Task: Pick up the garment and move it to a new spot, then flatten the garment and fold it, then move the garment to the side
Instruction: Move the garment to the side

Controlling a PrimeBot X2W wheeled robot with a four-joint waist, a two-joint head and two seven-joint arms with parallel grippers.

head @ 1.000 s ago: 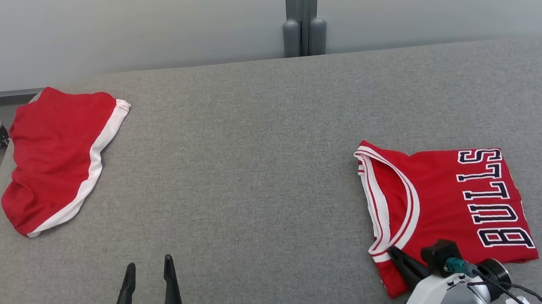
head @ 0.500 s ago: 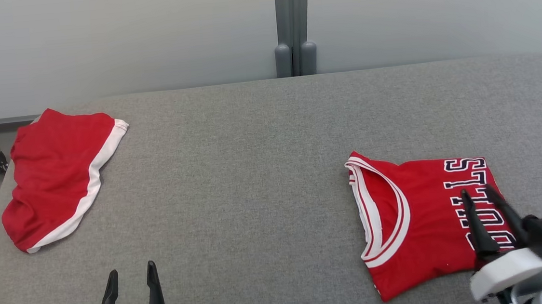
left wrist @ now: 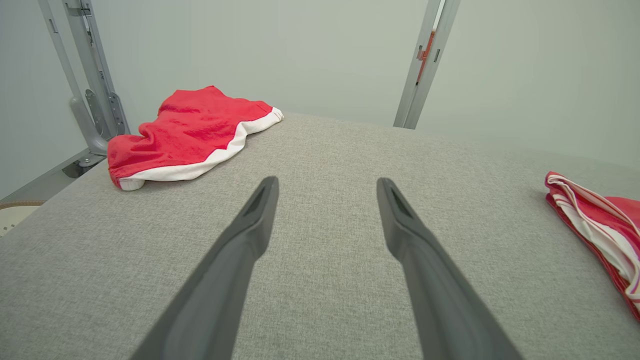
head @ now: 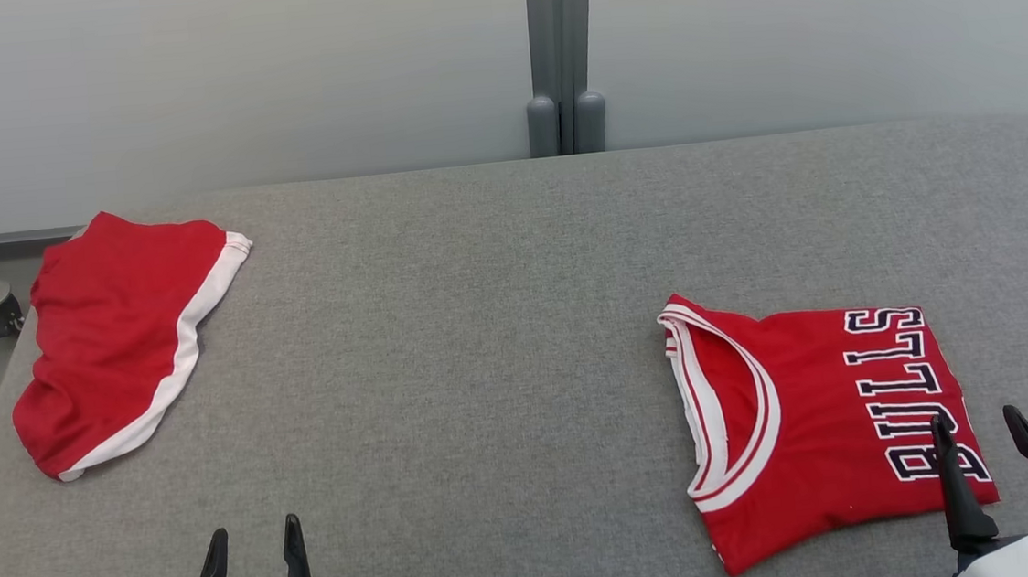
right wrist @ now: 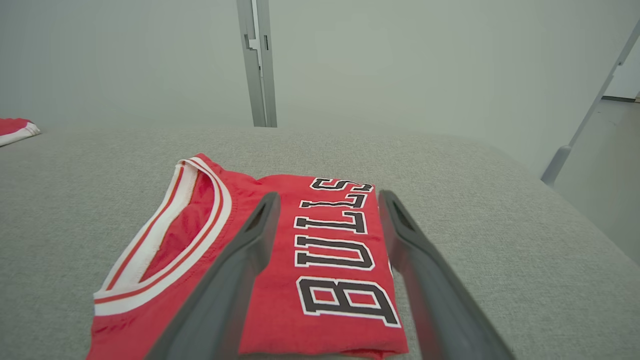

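The garment (head: 809, 421) is a red jersey with white trim and "BULLS" lettering, folded into a rectangle on the right of the grey table (head: 480, 328); the right wrist view shows the garment (right wrist: 280, 260) too, and its collar edge (left wrist: 595, 220) appears at the right of the left wrist view. My right gripper (head: 979, 431) stands open just above the jersey's near right corner, holding nothing; in its own view the right gripper (right wrist: 327, 200) frames the lettering. Low at the table's front left, my left gripper (head: 253, 534) is open and empty, and the left gripper (left wrist: 325, 185) points over bare table.
Red shorts (head: 118, 333) with a white stripe lie crumpled at the table's far left edge, also as shorts (left wrist: 190, 132) in the left wrist view. A grey post (head: 560, 55) stands behind the table against a pale wall. The table's right edge (right wrist: 545, 200) drops off beyond the jersey.
My right gripper has let go of the jersey's near edge, opened, and drawn back to the lower right. The jersey now lies flat. The camera tilted a little; the left gripper only looks lower.
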